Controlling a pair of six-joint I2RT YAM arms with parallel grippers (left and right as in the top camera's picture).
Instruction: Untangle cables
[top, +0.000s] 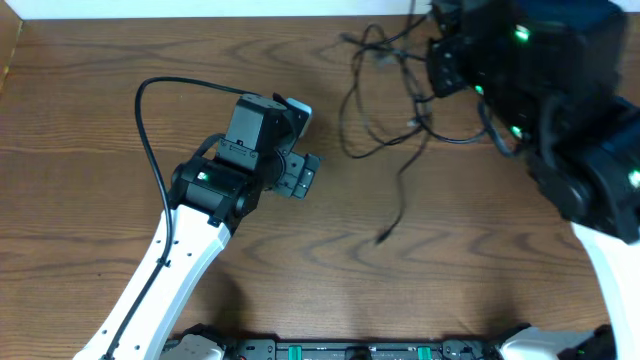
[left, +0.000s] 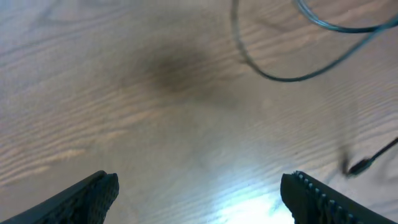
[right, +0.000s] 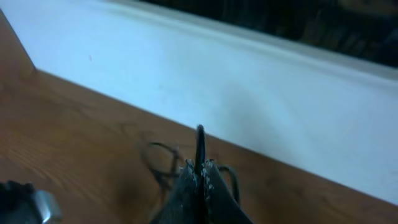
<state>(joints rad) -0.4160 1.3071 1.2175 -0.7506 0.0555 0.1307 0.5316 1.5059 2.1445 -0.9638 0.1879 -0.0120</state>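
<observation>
The cables (top: 385, 90) are thin black cords tangled at the table's far middle. One strand trails down to a plug end (top: 383, 237). My left gripper (top: 310, 175) is open and empty, hovering left of the tangle. In the left wrist view its fingers (left: 202, 190) frame bare wood, with a cable loop (left: 280, 74) and a plug end (left: 360, 165) ahead. My right gripper (top: 440, 60) is at the tangle's right edge. In the right wrist view it (right: 200, 168) is shut on a black cable (right: 200, 140) that sticks up from the jaws, with more loops (right: 161, 163) behind.
The left arm's thick black lead (top: 150, 120) arcs over the table's left part. A white wall (right: 249, 81) runs along the table's far edge. The wooden table (top: 450, 280) extends to the front, where a black rail (top: 350, 350) sits.
</observation>
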